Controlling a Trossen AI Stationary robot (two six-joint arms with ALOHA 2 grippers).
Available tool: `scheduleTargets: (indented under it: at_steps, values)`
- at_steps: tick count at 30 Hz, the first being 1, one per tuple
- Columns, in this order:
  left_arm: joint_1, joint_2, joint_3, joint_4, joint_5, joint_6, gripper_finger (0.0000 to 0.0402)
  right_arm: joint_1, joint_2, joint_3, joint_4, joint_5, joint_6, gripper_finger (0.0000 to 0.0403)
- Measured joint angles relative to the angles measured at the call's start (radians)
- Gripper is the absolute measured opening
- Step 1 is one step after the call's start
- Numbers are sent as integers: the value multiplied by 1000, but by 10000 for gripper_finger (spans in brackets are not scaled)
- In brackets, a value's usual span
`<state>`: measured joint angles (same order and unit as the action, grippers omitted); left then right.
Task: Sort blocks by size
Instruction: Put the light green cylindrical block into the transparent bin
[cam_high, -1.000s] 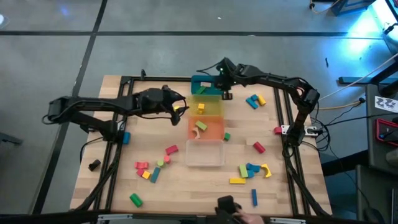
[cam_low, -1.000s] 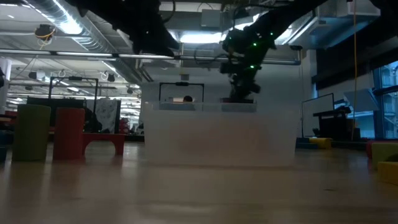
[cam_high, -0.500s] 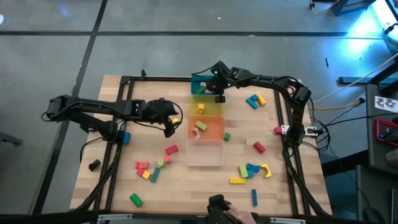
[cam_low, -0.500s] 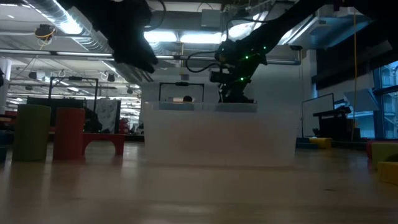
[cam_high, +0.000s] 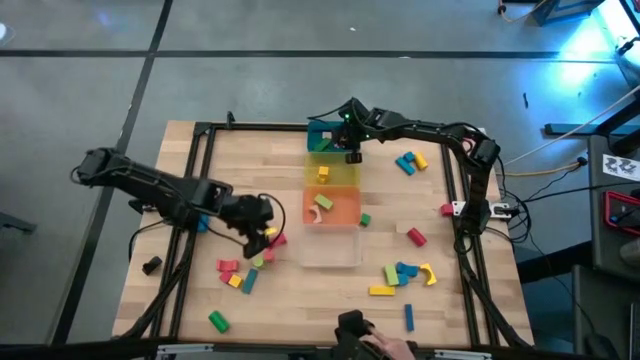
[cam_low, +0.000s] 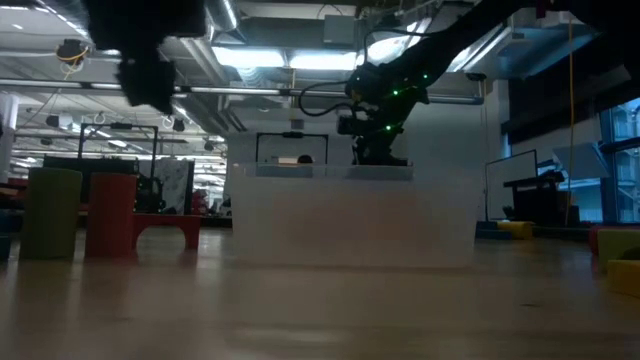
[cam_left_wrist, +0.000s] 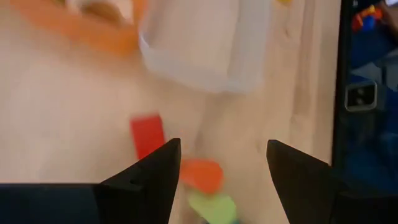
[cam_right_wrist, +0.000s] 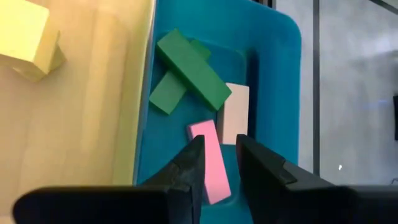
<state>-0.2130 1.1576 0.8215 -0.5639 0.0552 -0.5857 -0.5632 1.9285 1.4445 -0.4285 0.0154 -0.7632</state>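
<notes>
Probably light and rigid, the pink block lies released beneath the right tool; grip its long sides. Left tool gapes.

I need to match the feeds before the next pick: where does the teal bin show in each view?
High view: teal bin at the far end of the bin row, under the right gripper.
Low view: not visible; the clear bin blocks the row.
Left wrist view: not in it.
Right wrist view: teal bin fills the centre, holding green, pink and tan blocks.
Shared landmark: the yellow bin beside it.
</notes>
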Motion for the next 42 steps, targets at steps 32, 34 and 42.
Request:
scheduleTargets:
  at_steps: [32, 34, 42]
  values:
    - [-244, 131, -11, -102, -73, -384, 224, 1, -251, 0, -250, -51, 61, 94]
    - [-243, 146, -13, -115, -78, -384, 224, 1, -257, 0, -277, -71, 61, 94]
    - [-244, 210, -13, -72, -85, -345, 224, 1, -260, 0, -356, -87, 110, 94]
